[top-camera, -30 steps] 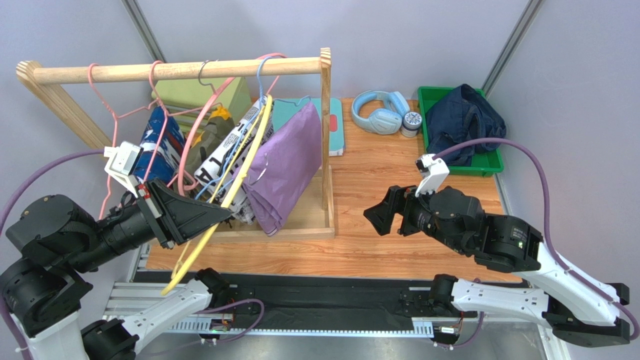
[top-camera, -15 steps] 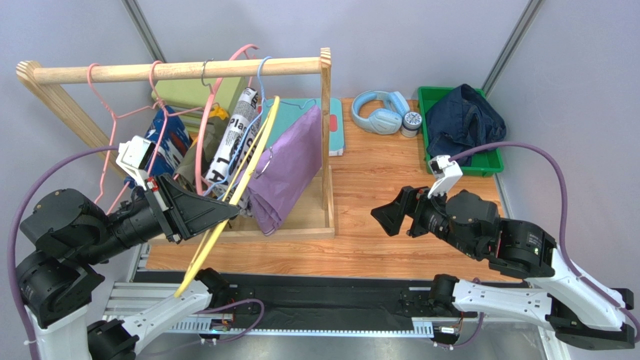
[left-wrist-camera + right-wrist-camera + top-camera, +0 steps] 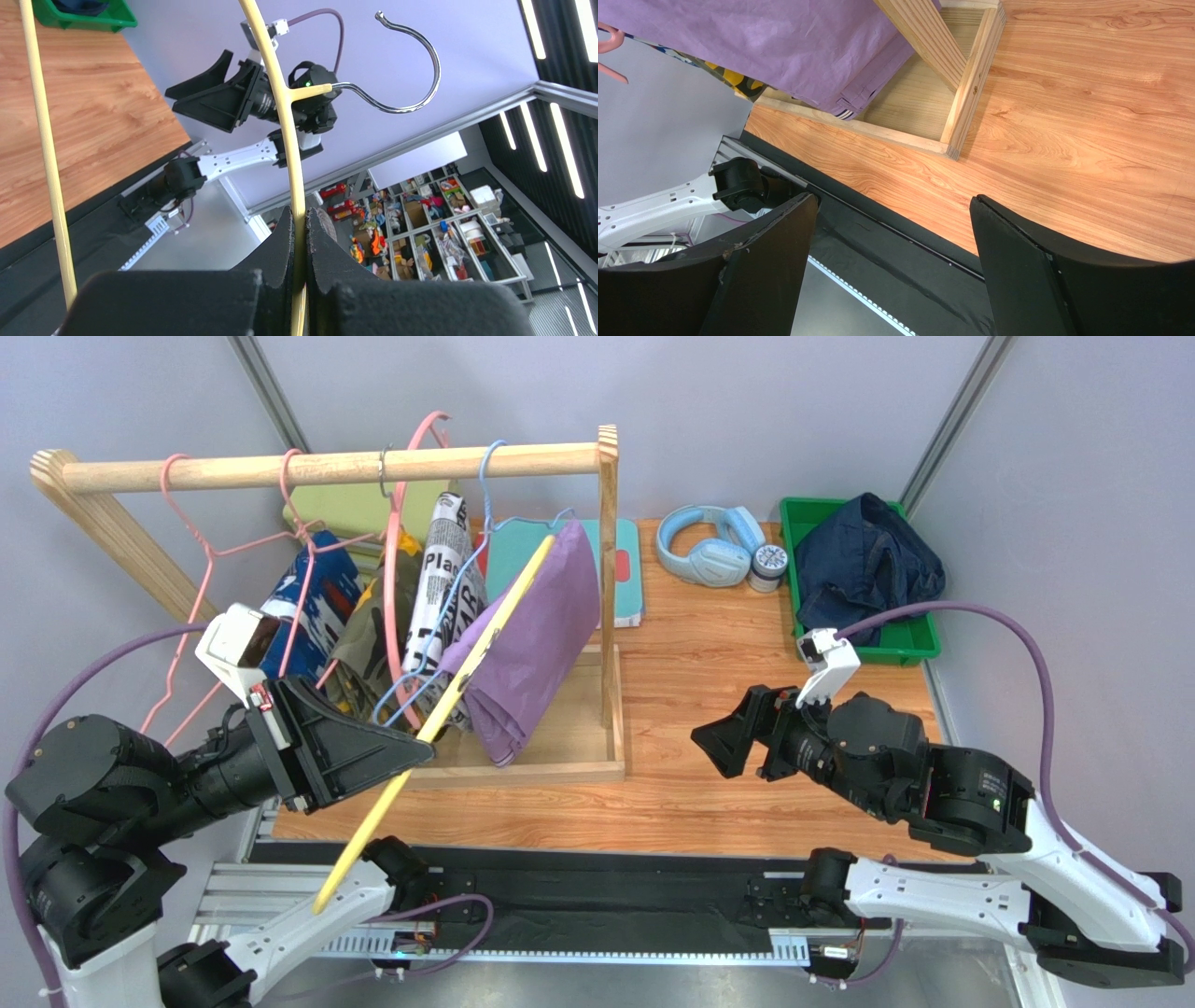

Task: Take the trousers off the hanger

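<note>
**Bare hanger pinched, trousers in tray**

The left gripper (image 3: 298,218) pinches the yellow hanger (image 3: 478,643) by its plastic arm. The hanger tilts in front of the rack (image 3: 281,471), its hook free of the rail. The right gripper (image 3: 892,207) hovers over the table (image 3: 701,665) at near right, fingers spread and empty. The navy trousers (image 3: 856,560) lie bundled in the green tray (image 3: 905,647) at far right.

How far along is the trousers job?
Seemingly done: the yellow hanger is bare and off the rail; a dark garment lies in the green tray. In hand: the left gripper clamps the hanger. Left: probably setting it down. The right gripper is open.
</note>
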`<state>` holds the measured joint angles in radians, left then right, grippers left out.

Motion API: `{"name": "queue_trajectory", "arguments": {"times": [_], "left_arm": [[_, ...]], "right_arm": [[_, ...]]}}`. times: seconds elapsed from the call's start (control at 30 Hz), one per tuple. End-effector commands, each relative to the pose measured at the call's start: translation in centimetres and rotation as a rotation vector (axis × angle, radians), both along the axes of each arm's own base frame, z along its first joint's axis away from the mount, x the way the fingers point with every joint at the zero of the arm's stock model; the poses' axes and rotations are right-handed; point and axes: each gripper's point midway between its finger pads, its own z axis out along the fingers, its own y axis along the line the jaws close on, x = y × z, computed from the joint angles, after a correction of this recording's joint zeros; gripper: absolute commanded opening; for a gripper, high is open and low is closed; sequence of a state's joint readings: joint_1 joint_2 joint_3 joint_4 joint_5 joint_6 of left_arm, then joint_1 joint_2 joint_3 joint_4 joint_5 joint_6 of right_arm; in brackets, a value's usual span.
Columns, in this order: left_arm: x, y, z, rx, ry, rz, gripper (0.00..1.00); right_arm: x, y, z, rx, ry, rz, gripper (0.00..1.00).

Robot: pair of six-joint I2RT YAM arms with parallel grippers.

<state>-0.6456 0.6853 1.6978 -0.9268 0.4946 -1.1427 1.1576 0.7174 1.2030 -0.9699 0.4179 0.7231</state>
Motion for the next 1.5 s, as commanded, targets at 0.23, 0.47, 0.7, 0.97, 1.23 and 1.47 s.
{"name": "queue_trajectory", "arguments": {"times": [0.23,0.47,0.7,0.97,1.23,1.47], "left_arm": [[6.6,-2.3,4.2,-0.170,0.057,0.142,0.00],[11.1,-5.0,5.2,-0.210,0.117,0.169,0.00],[14.8,-5.2,6.0,-0.269,0.188,0.289,0.00],[18.4,-5.8,6.2,-0.321,0.263,0.377,0.00],[20.5,-6.9,4.8,-0.312,0.335,0.417,0.00],[20.7,-8.7,2.5,-0.263,0.386,0.391,0.00]], "right_arm": [[-0.2,0.4,1.9,0.059,0.009,-0.009,0.83],[-0.3,-0.1,1.7,0.046,0.008,-0.015,0.83],[-0.2,-0.5,2.0,0.050,-0.005,-0.027,0.83],[-0.1,-0.6,2.4,0.048,-0.019,-0.028,0.84],[0.0,-0.9,2.6,0.047,-0.027,-0.034,0.84],[0.1,-0.6,2.4,0.038,-0.028,-0.032,0.84]]}}
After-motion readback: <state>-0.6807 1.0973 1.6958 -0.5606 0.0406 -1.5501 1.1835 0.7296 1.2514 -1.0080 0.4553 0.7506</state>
